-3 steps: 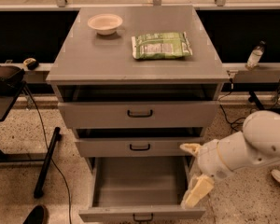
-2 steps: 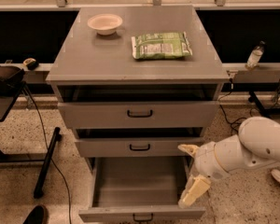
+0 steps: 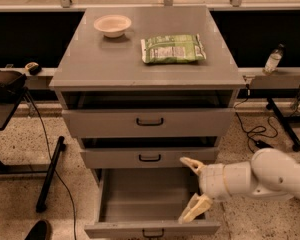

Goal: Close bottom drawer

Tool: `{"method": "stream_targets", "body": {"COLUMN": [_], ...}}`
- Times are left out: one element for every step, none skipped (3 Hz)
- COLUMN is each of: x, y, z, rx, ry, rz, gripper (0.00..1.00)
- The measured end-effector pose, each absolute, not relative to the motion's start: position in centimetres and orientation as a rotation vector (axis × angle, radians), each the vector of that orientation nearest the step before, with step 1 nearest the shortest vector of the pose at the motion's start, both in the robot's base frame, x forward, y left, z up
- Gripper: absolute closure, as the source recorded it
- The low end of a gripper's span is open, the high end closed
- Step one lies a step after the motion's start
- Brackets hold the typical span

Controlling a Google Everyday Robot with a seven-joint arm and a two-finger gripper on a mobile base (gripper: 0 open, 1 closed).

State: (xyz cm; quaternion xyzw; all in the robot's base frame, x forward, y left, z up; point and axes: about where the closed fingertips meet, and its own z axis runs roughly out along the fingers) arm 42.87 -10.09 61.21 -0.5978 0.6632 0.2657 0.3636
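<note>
— How far along is the closing?
— Not begun, I'd judge. The bottom drawer (image 3: 140,196) stands pulled far out of the grey cabinet (image 3: 90,59), its tray bare.
— And the claw?
— The claw (image 3: 194,187) hangs at the drawer's right side, fingers (image 3: 196,208) spread wide, gripping nothing. The whole push inward remains.

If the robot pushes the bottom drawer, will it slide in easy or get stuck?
Probably easy. The bottom drawer looks like a stiff grey tray, so it shouldn't bend. It looks empty, so it is likely light. The tool is open over its right side, so a push there, off the middle, might make it twist slightly.
</note>
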Motion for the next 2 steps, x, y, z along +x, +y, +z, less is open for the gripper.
{"method": "stream_targets", "body": {"x": [43.31,43.00], "y": [-8.32,-7.69], "z": [57.73,56.86], "rx": [-1.548,-1.585], "ry": [1.520,1.446], "rz": [0.636,0.623], "gripper": [0.00,0.00]}}
